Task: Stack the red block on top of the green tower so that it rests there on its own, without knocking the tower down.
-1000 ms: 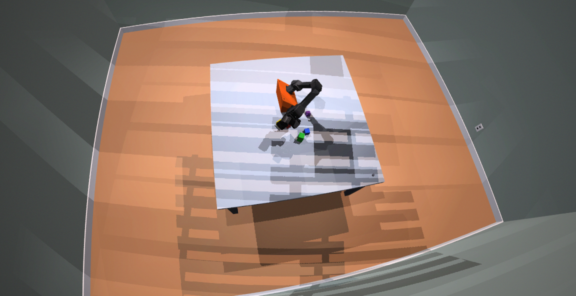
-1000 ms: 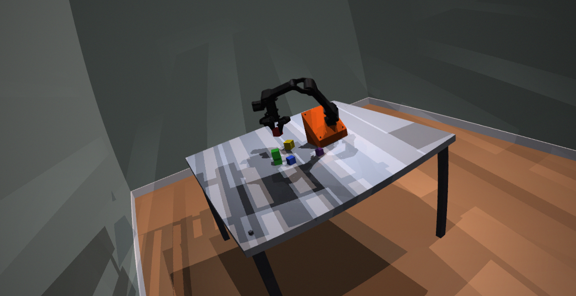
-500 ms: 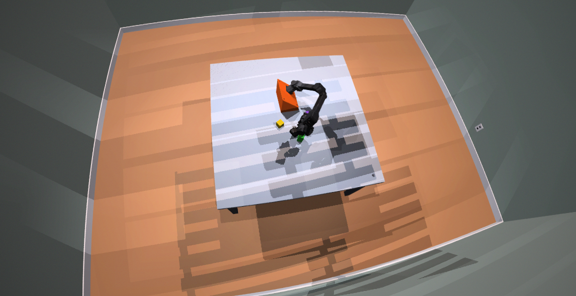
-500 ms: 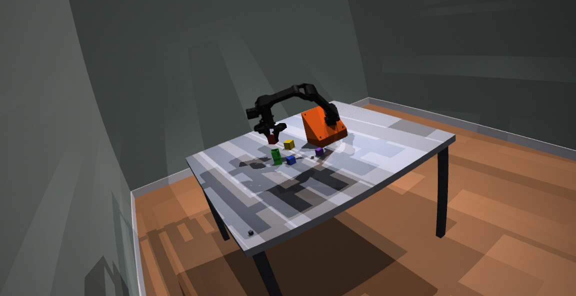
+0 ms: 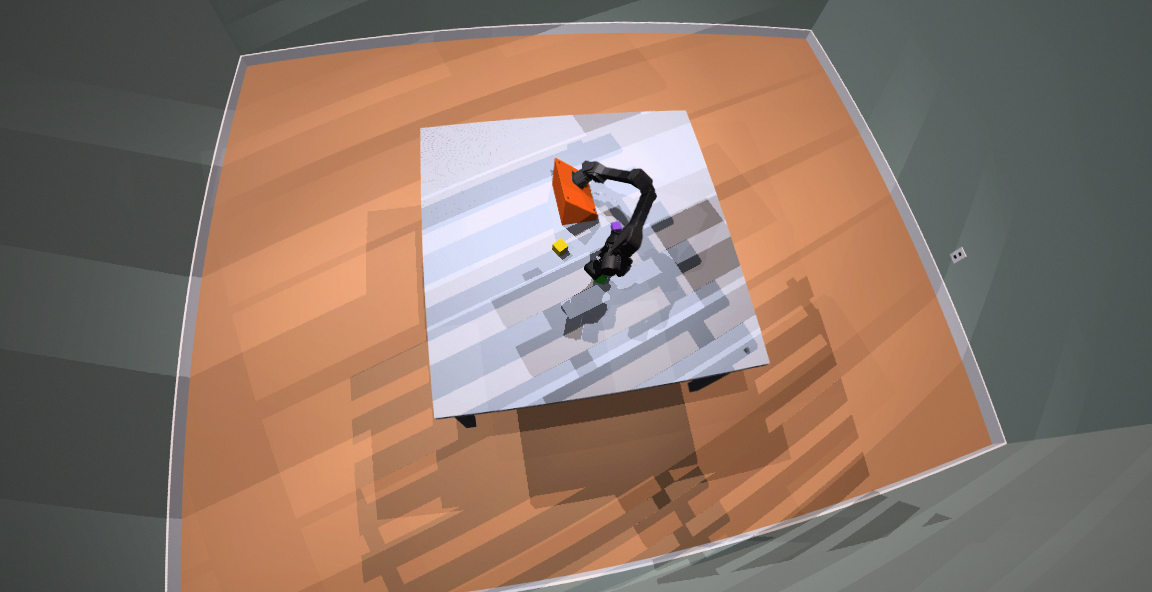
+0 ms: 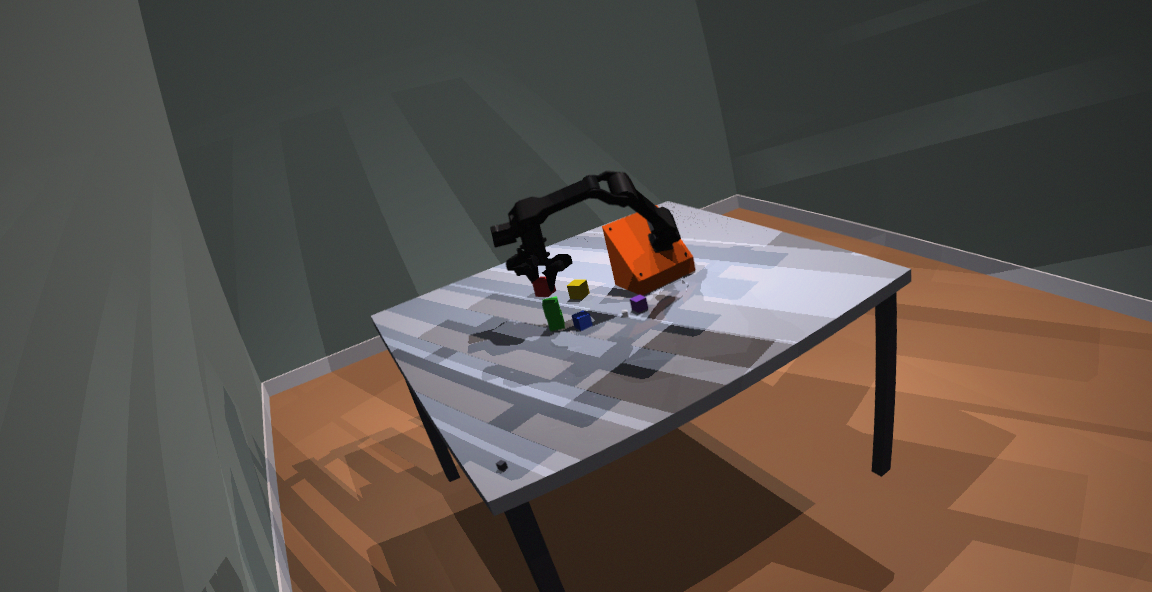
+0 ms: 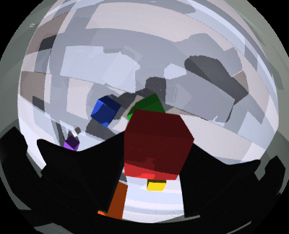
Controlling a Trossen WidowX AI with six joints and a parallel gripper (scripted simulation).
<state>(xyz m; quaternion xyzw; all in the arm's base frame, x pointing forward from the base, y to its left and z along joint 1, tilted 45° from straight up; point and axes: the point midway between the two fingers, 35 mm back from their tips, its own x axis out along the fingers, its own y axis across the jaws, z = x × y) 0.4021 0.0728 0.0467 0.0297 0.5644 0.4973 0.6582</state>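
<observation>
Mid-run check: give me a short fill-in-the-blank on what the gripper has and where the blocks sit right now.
1. The gripper is shut on the ____ block.
2. In the exterior view that block hangs just above the ____ tower, not yet resting on it.
3. The cube on the table right beside the green tower is ____.
4. The arm is mounted on an ____ base.

Missing words: red; green; blue; orange
</observation>
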